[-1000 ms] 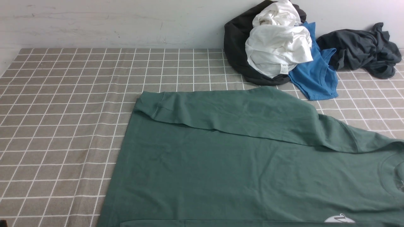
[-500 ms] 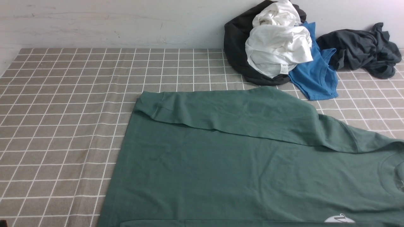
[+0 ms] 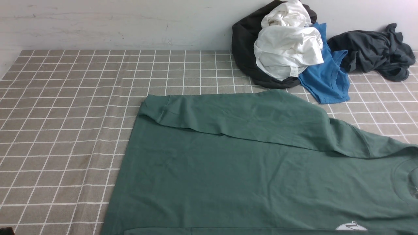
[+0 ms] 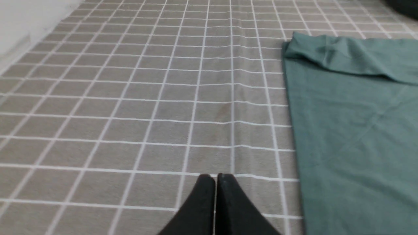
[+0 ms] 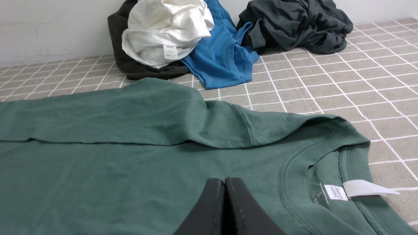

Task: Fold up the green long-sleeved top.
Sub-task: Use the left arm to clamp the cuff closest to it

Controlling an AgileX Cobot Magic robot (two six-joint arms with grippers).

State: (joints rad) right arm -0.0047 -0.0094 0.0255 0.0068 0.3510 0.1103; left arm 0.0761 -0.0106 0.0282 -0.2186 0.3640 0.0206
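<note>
Front view shows a green long-sleeved top [image 3: 254, 169] spread flat on a checked tablecloth [image 3: 65, 130], filling the picture from the centre toward 5 o'clock. Its collar [image 5: 313, 160] lies at 4 o'clock and its hem at 8 o'clock. 1 sleeve [image 3: 235, 114] is laid back across the body along the far edge. At 1 o'clock, against the wall, sits a heap of a white garment [image 3: 287, 55], a blue shirt [image 3: 326, 81] and a dark grey garment [image 3: 372, 49].

Both claws are pinched tight and hold nothing. The left gripper [image 4: 215, 178] hangs over bare cloth beside the hem. The right gripper [image 5: 224, 181] hangs over the chest, near the collar.

Folding looks under way: both sleeves are in. The near sleeve is mostly cut off from sight. Folding the body over appears left to do.
</note>
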